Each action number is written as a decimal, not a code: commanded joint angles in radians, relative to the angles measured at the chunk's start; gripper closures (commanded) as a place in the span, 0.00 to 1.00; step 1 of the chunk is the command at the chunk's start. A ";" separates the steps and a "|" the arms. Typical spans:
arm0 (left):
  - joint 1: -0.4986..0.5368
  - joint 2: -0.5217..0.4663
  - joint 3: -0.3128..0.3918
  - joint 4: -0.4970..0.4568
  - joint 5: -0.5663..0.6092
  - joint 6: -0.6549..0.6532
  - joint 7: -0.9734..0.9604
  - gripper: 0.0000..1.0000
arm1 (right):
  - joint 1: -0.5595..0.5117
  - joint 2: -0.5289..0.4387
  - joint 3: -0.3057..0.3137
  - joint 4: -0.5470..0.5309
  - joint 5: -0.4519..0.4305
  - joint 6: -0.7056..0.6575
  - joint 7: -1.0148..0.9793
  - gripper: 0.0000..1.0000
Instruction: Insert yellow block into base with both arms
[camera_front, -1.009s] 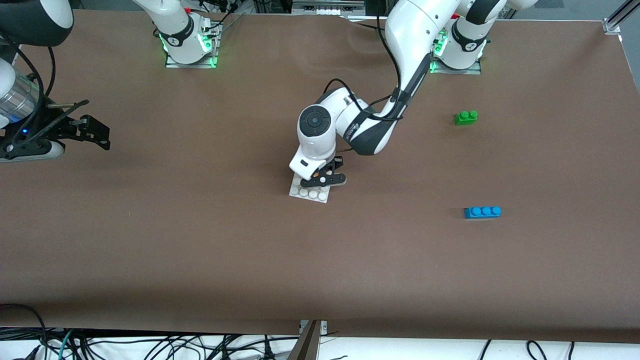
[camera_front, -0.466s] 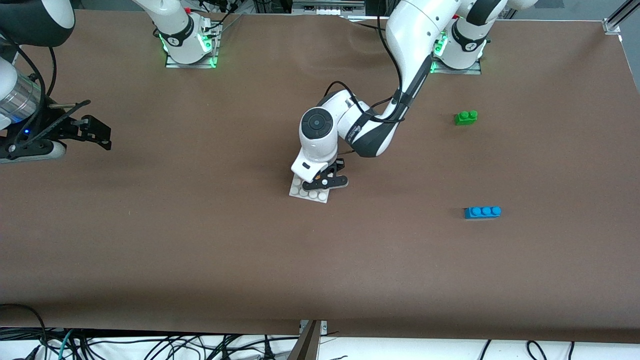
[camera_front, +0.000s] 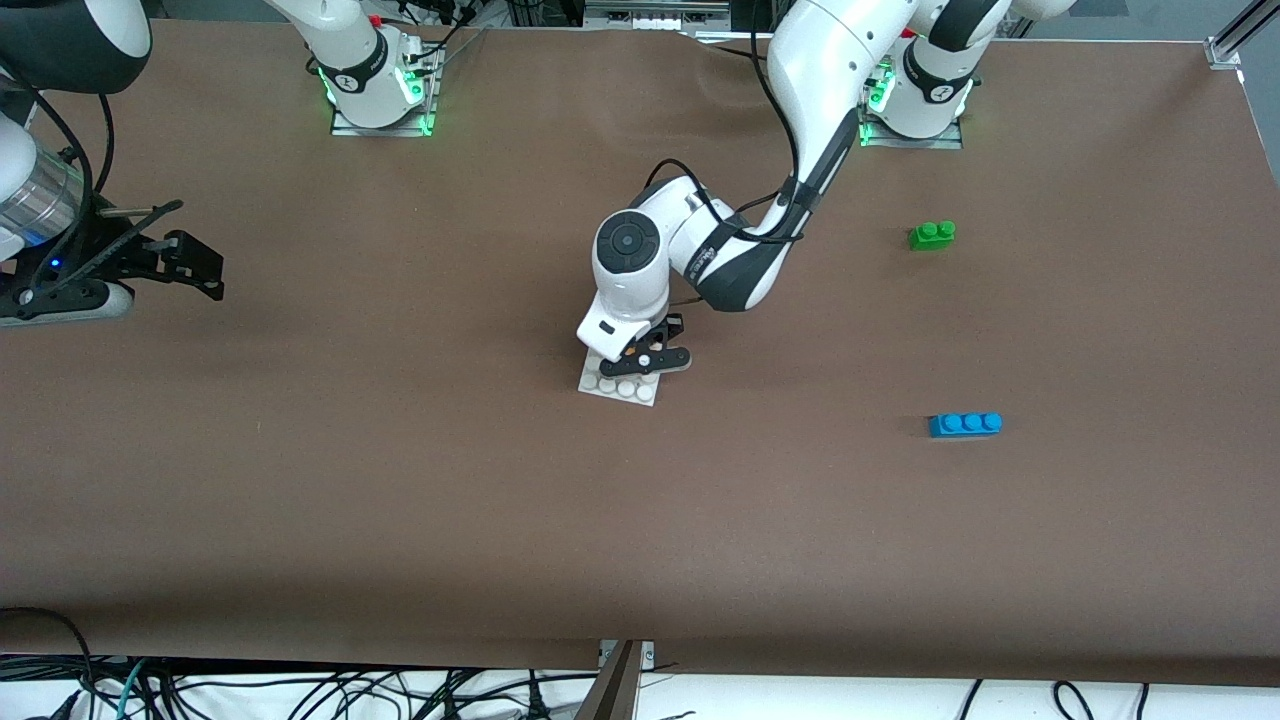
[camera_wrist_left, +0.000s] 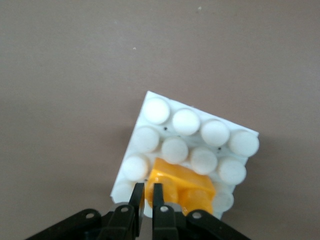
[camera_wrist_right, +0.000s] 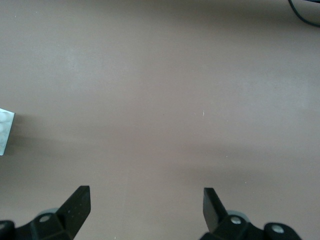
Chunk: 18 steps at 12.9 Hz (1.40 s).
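The yellow block (camera_wrist_left: 182, 187) sits on the studs of the white base (camera_wrist_left: 186, 121), near the middle of it. My left gripper (camera_wrist_left: 148, 186) is shut, its fingertips close together and down at one end of the block, not around it. In the front view the left gripper (camera_front: 645, 358) covers most of the base (camera_front: 612, 386) at the middle of the table, and the block is hidden there. My right gripper (camera_wrist_right: 145, 207) is open and empty, waiting over bare table at the right arm's end (camera_front: 195, 268). A corner of the base (camera_wrist_right: 4, 131) shows in the right wrist view.
A green two-stud brick (camera_front: 932, 235) lies toward the left arm's end of the table. A longer blue brick (camera_front: 965, 424) lies nearer to the front camera than the green one. The brown tabletop (camera_front: 400, 480) stretches around the base.
The left gripper dipped a little onto the base and came back to nearly where it was. The right arm has barely moved.
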<state>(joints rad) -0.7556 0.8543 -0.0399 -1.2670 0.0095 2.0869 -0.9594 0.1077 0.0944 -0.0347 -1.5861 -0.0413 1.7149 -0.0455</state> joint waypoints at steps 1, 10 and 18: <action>-0.021 0.031 0.008 0.020 0.004 -0.001 -0.021 0.87 | -0.008 0.001 0.007 0.011 0.003 -0.006 -0.014 0.00; 0.122 -0.259 0.012 0.003 -0.022 -0.224 0.047 0.00 | -0.011 0.002 0.007 0.017 0.003 -0.006 -0.014 0.00; 0.418 -0.547 0.012 -0.055 -0.046 -0.549 0.248 0.00 | -0.011 0.002 0.007 0.017 0.003 -0.006 -0.014 0.00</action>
<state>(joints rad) -0.3985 0.3799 -0.0230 -1.2515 -0.0125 1.5744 -0.7494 0.1069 0.0948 -0.0351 -1.5823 -0.0413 1.7154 -0.0455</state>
